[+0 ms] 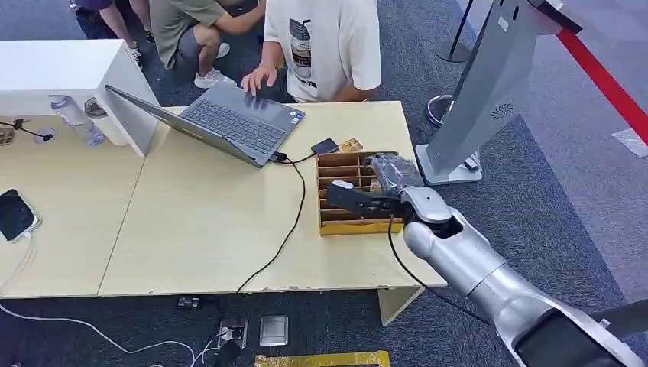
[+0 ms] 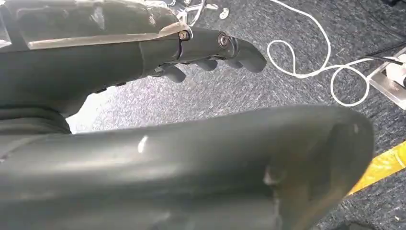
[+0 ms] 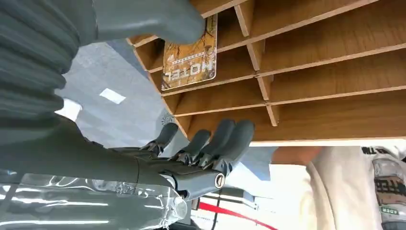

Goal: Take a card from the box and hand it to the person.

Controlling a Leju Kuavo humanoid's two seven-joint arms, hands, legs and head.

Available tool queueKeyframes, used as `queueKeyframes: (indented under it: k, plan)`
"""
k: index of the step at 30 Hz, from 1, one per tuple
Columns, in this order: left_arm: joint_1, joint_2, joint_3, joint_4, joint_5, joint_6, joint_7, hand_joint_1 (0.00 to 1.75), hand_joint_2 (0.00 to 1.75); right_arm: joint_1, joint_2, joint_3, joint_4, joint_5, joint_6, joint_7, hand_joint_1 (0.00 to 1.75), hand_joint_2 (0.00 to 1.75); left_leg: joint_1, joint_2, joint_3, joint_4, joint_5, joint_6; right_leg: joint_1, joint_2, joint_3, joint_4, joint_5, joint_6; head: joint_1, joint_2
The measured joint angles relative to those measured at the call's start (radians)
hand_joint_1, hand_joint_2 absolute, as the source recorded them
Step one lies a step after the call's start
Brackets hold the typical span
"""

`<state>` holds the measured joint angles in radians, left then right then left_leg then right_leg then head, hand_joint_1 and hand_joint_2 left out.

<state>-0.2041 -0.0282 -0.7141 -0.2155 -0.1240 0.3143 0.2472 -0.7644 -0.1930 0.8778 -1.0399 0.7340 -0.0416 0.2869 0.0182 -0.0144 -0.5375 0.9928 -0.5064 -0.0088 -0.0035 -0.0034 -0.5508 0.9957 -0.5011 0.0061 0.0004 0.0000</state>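
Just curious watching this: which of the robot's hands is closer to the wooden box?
Right. The right hand hovers over the wooden box; the left hand hangs down by the carpet, away from the table.

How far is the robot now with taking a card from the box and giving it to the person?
Early stage. Done: the right hand has reached the wooden box. In hand: its thumb touches a "HOTEL" card standing in a compartment, fingers spread apart, so no grip is visible yet. Left: pinch the card, lift it out, and pass it to the person sitting behind the table.
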Motion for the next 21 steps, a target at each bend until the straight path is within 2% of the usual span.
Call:
queueKeyframes:
  k: [3,7,9,11,12,15,19,21]
  plan:
    - [0.000,0.000,0.000,0.000,0.003,0.002,0.000,0.00,0.00,0.000,-0.001,0.000,0.000,0.000,0.000,0.000,0.89,1.75,0.000,0.000,0.000,0.000,0.000,0.000,0.000,0.000,0.000,0.000,0.000,0.000,0.000,0.000]
    - [0.000,0.000,0.000,0.000,0.012,0.009,0.000,0.00,0.00,0.000,-0.001,0.000,0.000,0.000,0.004,0.000,0.87,1.75,0.000,0.000,0.000,0.000,0.000,0.000,0.000,0.000,0.000,0.000,0.000,0.000,0.000,0.000]
    - [0.000,0.000,0.000,0.000,0.016,0.012,0.000,0.00,0.00,0.000,-0.001,0.000,0.000,0.000,0.006,0.000,0.80,1.75,0.000,0.000,0.000,0.000,0.000,0.000,0.000,0.000,0.000,0.000,0.000,0.000,0.000,0.000]
    - [0.000,0.000,0.000,0.000,0.020,0.014,0.000,0.00,0.00,0.000,-0.001,0.000,0.001,0.000,0.008,0.001,0.80,1.75,0.000,0.000,0.000,0.000,0.000,0.000,0.000,0.000,0.000,0.000,0.000,0.000,0.000,0.000]
    - [0.000,0.000,0.000,0.000,0.020,0.014,0.000,0.00,0.00,0.000,-0.001,0.000,0.002,0.000,0.008,0.002,0.72,1.75,0.000,0.000,0.000,0.000,0.000,0.000,0.000,0.000,0.000,0.000,0.000,0.000,0.000,0.000]
    - [0.000,0.000,0.000,0.000,0.020,0.014,0.000,0.00,0.00,0.000,-0.001,0.000,0.006,0.000,0.008,0.003,0.68,1.75,0.000,0.000,0.000,0.000,0.000,0.000,0.000,0.000,0.000,0.000,0.000,0.000,0.000,0.000]
    - [0.000,0.000,0.000,0.000,0.020,0.014,0.002,0.00,0.00,0.001,-0.003,0.000,0.010,0.000,0.006,0.003,0.66,1.75,0.000,0.000,0.000,0.000,0.000,0.000,0.000,0.000,0.000,0.000,0.000,0.000,0.000,0.000]
    - [0.000,0.000,0.000,0.000,0.021,0.014,0.002,0.00,0.00,0.001,-0.003,0.000,0.013,0.000,0.004,0.002,0.72,1.75,0.000,0.000,0.000,0.000,0.000,0.000,0.000,0.000,0.000,0.000,0.000,0.000,0.000,0.000]
